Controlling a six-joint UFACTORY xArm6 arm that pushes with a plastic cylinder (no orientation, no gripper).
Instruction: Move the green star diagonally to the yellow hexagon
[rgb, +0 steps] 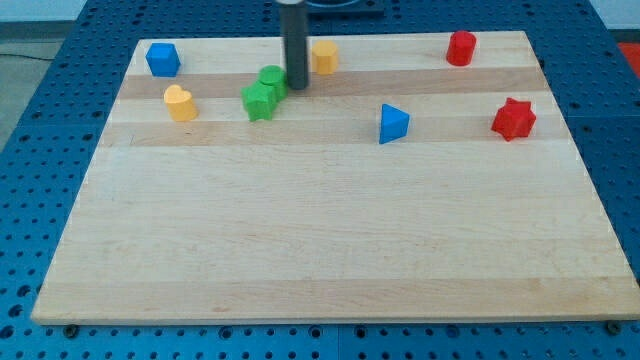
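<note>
green star (259, 101), lower-left of my tip (297, 87)

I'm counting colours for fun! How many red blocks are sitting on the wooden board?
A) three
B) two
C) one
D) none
B: a red block sits near the view's top right, and a red star lies lower down by the right edge of the board; no other block is red.

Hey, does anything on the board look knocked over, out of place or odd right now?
Nothing stands out. The blocks all sit flat on the wooden board; my tip is beside the two green blocks.
</note>
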